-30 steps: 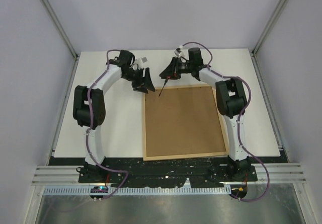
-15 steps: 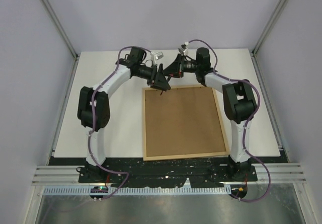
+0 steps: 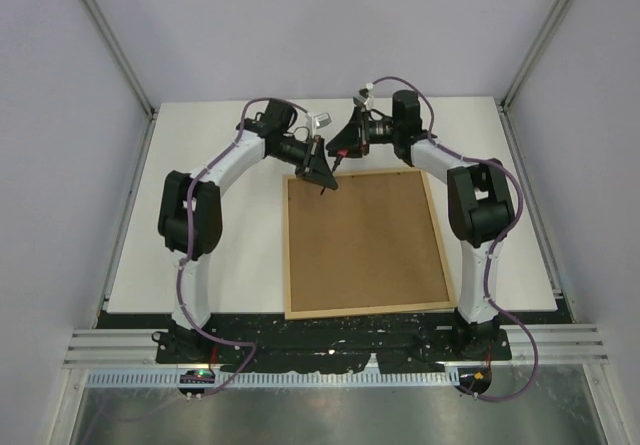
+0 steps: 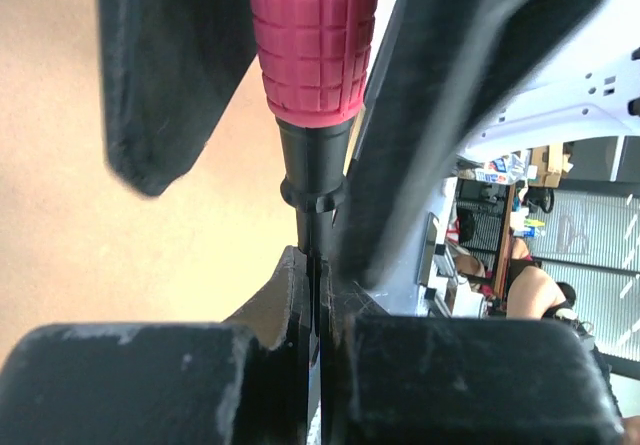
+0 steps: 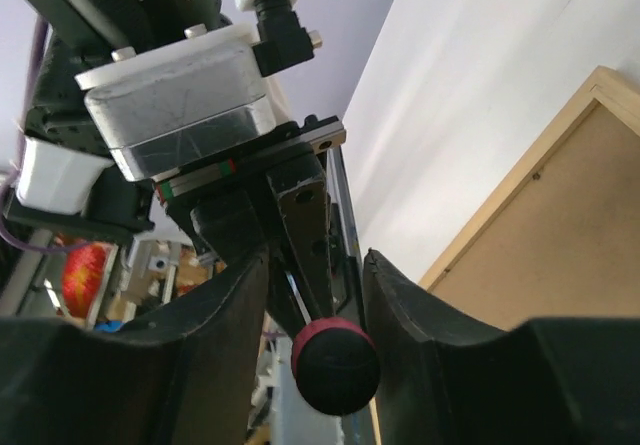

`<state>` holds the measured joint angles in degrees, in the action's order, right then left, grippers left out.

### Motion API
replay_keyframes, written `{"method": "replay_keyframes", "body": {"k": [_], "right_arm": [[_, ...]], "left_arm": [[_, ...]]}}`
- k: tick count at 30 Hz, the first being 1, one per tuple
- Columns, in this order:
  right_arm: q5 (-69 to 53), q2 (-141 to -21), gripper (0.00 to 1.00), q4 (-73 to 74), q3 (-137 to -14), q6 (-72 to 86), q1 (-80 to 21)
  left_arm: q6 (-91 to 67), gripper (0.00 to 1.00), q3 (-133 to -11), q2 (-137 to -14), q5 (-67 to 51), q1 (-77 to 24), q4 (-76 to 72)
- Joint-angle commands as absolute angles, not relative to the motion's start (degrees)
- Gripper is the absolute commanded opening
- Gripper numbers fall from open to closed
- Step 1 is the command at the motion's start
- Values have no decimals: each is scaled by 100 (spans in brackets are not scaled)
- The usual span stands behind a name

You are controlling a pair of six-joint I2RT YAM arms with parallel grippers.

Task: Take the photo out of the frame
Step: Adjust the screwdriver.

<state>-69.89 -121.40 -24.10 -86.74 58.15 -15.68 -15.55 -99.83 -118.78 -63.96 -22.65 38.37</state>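
The frame (image 3: 365,240) lies back-up on the table, showing its brown fibreboard panel inside a light-wood rim. The photo is hidden under that panel. Above the frame's far left corner both grippers meet on a red-handled screwdriver (image 3: 328,173). My left gripper (image 4: 318,275) is shut on the screwdriver's thin metal shaft just below the handle (image 4: 312,35). My right gripper (image 5: 315,265) stands open round the handle, whose black end (image 5: 335,365) sits between the fingers with a gap on the left side. The frame's corner (image 5: 560,235) shows beyond the right gripper.
The white table (image 3: 220,255) runs to the left, behind and to the right of the frame. Grey enclosure walls stand close on three sides. The black base rail of both arms lies along the frame's near edge.
My left arm has swung right from beside the frame to the screwdriver, and its jaws have closed on the shaft. The right gripper's jaws have widened a little round the handle.
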Motion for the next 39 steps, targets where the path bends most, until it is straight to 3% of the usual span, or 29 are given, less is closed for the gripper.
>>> {"method": "replay_keyframes", "body": {"k": [1,4,6,10,14,21,28,34,36,39], "right_arm": [[-8005,-11531,52,364,-9569,3173,-1415],[-8270,-11566,64,2811,-10027,1508,-1406],[-8271,-11654,66,4062,-10449,364,-1424],[-8078,-12040,66,6198,-11449,-1770,-1529],[-7972,-12550,62,7415,-12101,-2731,-1617],[-7726,-12762,52,8278,-12287,-3656,-1801],[-7137,-12604,52,8692,-12068,-4500,-2013],[-7189,-12577,40,8701,-12085,-4447,-2039],[-7189,-12577,42,8701,-12067,-4403,-2074],[-7163,-12481,54,8684,-11971,-4386,-2100]], "left_arm": [[-442,0,-10572,-11839,-6319,-2259,5139],[313,0,-10994,-12023,-6346,-2268,6061],[553,0,-11074,-12076,-6346,-2285,6345],[1115,0,-11161,-12094,-6232,-2478,6836],[1310,0,-11250,-12076,-6196,-2689,6996],[1292,0,-11294,-12050,-6249,-2812,7022],[1336,0,-11206,-11971,-6170,-2804,7040],[1371,0,-11206,-12015,-6144,-2821,7093],[1380,0,-11197,-12015,-6117,-2821,7093],[1397,0,-11188,-12023,-6030,-2813,7075]]}}
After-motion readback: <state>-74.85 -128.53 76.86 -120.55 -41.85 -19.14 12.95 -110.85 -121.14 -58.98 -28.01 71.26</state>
